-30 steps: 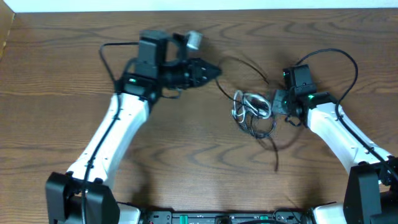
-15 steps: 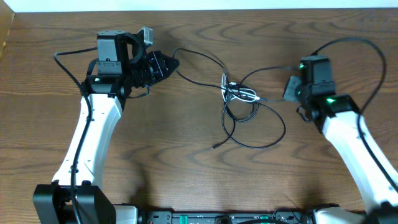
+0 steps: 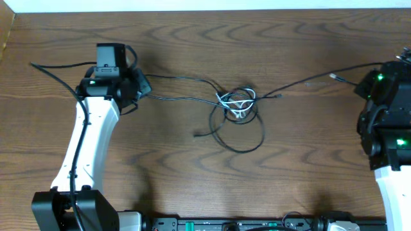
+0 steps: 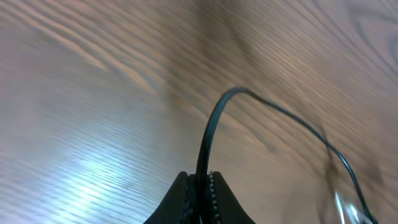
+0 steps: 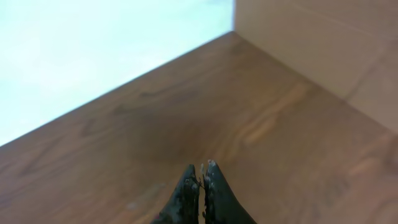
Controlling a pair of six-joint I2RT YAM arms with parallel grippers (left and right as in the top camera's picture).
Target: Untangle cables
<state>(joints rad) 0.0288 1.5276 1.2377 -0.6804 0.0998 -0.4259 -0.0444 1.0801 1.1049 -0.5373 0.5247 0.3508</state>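
Observation:
The black cable (image 3: 192, 81) and the white cable (image 3: 235, 102) are knotted together at the table's middle. My left gripper (image 3: 142, 86) is shut on the black cable, which rises from between the fingers in the left wrist view (image 4: 208, 140) and runs right to the knot. A black strand stretches from the knot to my right gripper (image 3: 387, 72) at the right edge. The right gripper's fingers (image 5: 202, 169) are pressed together, and the strand between them is barely visible. One loose black end (image 3: 196, 135) lies left of the knot, and another plug end (image 3: 334, 77) lies at the right.
The wooden table (image 3: 192, 179) ends at a pale wall along the far side. The right wrist view shows the table's far corner and a wooden side panel (image 5: 323, 43). The left arm's own thick black wire (image 3: 54, 70) loops out to its left.
Both arms have pulled apart, the left one leftward and the right one to the right edge. The black cable has stretched out and the bundle has drawn into a smaller knot.

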